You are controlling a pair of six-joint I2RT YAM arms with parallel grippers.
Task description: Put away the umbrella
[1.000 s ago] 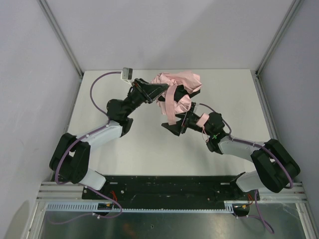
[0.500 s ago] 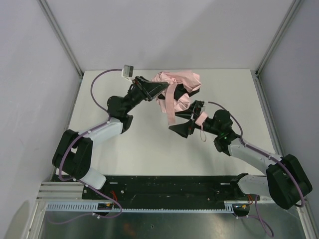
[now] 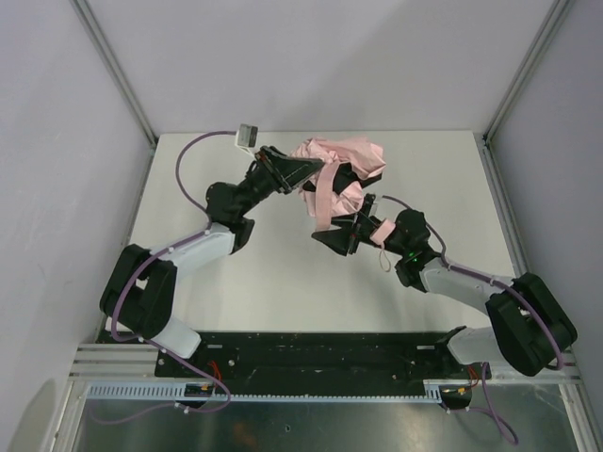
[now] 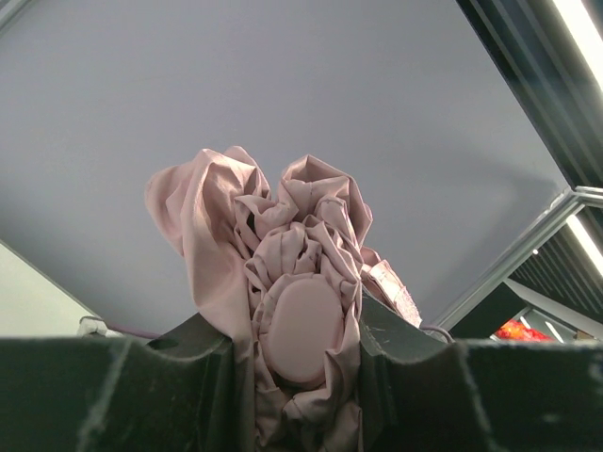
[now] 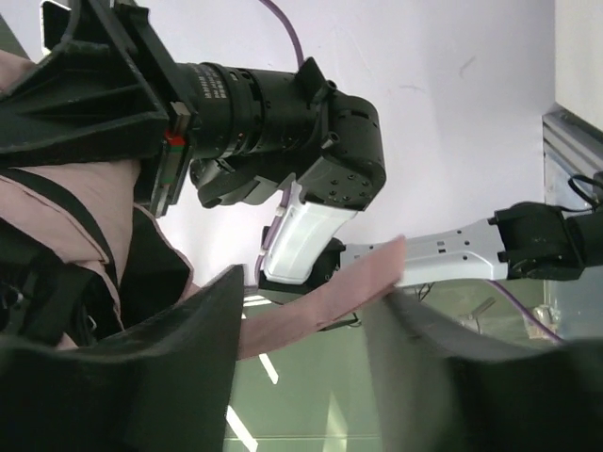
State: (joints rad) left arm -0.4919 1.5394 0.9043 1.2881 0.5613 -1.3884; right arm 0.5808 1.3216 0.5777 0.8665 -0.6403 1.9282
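The umbrella [image 3: 341, 155] is a bunched pale pink bundle with dark lining, held up over the far middle of the table. My left gripper [image 3: 303, 171] is shut on its end. In the left wrist view the gripper [image 4: 300, 331] clamps a pink oval cap [image 4: 300, 325] wrapped in fabric. A pink strap [image 3: 325, 200] hangs from the bundle. My right gripper [image 3: 332, 239] is open just below it, and in the right wrist view [image 5: 303, 294] the strap [image 5: 330, 299] crosses the gap between its fingers. The small pink handle [image 3: 383, 229] with its loop sits beside my right wrist.
The white table [image 3: 236, 282] is boxed in by grey walls and metal corner posts [image 3: 113, 71]. My left arm [image 5: 273, 104] fills the upper part of the right wrist view, close to the right gripper. A black rail [image 3: 311, 348] runs along the near edge.
My right gripper swung out to the right and has come back left under the hanging strap. My left gripper still holds the umbrella and has shifted slightly.
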